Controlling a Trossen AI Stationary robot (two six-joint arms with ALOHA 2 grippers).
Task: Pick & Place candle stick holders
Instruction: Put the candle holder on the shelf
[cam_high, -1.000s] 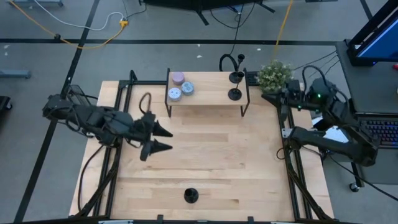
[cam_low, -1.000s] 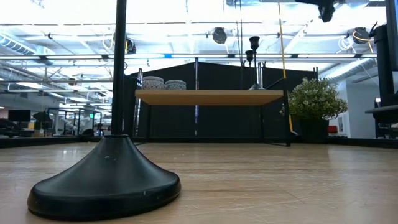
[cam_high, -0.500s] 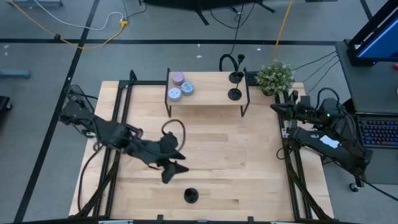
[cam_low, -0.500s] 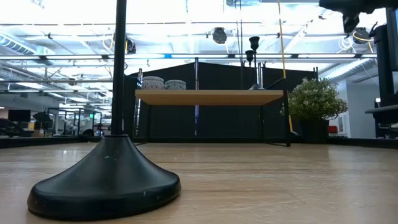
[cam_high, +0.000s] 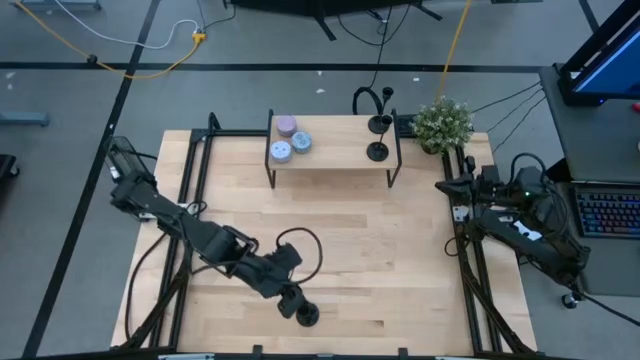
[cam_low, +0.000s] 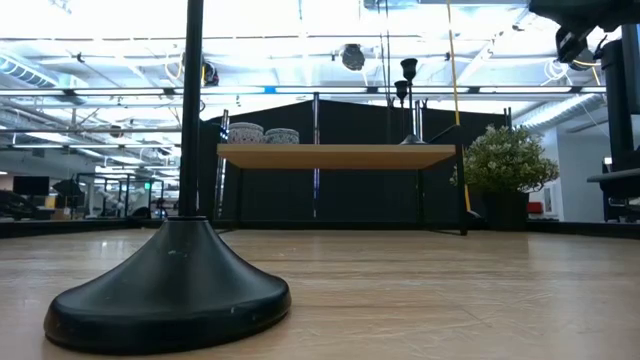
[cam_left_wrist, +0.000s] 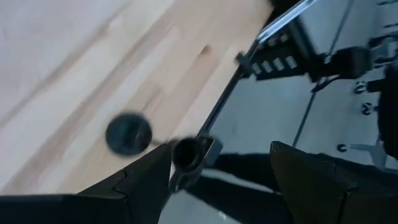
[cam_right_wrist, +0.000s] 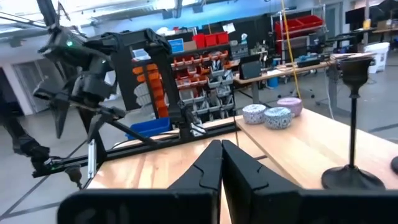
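One black candle stick holder (cam_high: 308, 316) stands on its round base (cam_left_wrist: 128, 132) near the table's near edge; it fills the low view's left (cam_low: 170, 290). My left gripper (cam_high: 293, 304) is open right at it. In the left wrist view (cam_left_wrist: 221, 158) the holder's cup top (cam_left_wrist: 185, 154) stands between the fingers, close beside one. Two more holders (cam_high: 378, 150) (cam_high: 381, 122) stand on a small raised shelf (cam_high: 335, 165) at the far side. My right gripper (cam_right_wrist: 221, 155) is shut and empty at the table's right edge (cam_high: 445, 186). My left gripper comes at the holder from above and from the table's left, with the cup top (cam_left_wrist: 185, 154) just beside one finger (cam_left_wrist: 158, 174). I cannot tell whether that finger touches it. The holder stands upright on the table.
Three round candle tins (cam_high: 290, 140) sit on the shelf's left part. A potted plant (cam_high: 442, 122) stands at the far right corner. Black frame rails (cam_high: 190, 200) run along the table's left and right sides. The table's middle (cam_high: 350, 230) is bare wood.
My left gripper has swung from the table's left middle toward the near edge and the right, down to the holder there, staying open. My right arm has drawn back toward the table's right edge. The holders have not moved.
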